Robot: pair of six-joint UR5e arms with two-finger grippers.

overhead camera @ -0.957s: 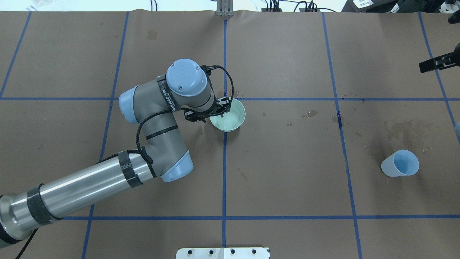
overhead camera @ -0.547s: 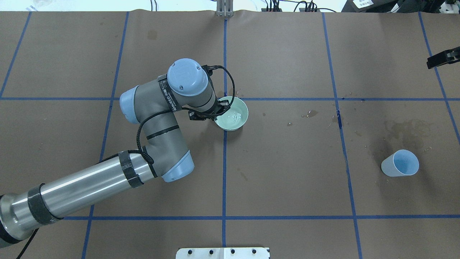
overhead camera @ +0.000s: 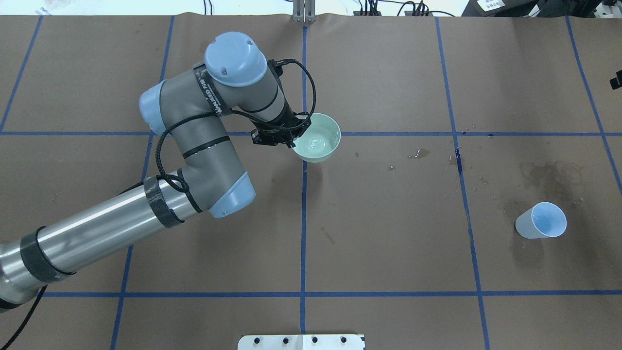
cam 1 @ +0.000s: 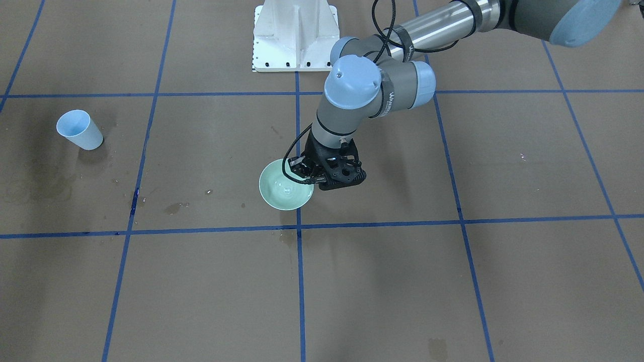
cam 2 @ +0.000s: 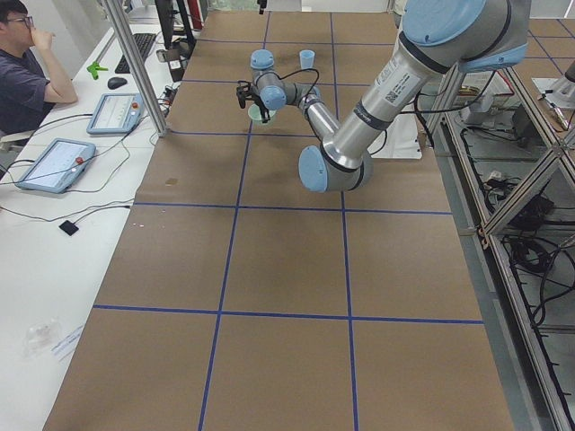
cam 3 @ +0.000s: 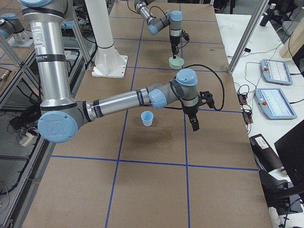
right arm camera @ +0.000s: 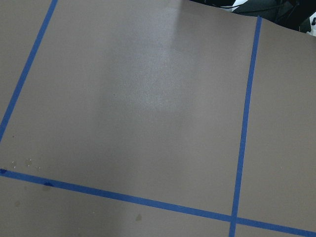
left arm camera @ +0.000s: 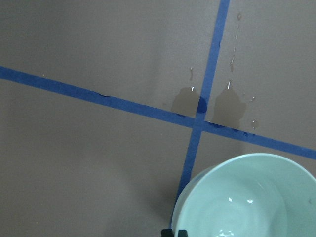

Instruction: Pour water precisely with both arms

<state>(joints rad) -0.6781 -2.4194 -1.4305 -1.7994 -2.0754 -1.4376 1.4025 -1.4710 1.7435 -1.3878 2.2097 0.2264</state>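
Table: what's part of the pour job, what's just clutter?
Job: green bowl, water in it, left gripper gripping the rim, blue cup, right gripper.
Lying about: white pedestal, tablets on the side bench, wet stains.

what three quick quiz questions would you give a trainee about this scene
1. True or false: the left hand grips the green bowl by its rim.
2. The bowl holds: A rice, B water, C nothing.
3. The blue cup stands on the robot's ____ side of the table.

Key: 1 true; 2 B; 3 right.
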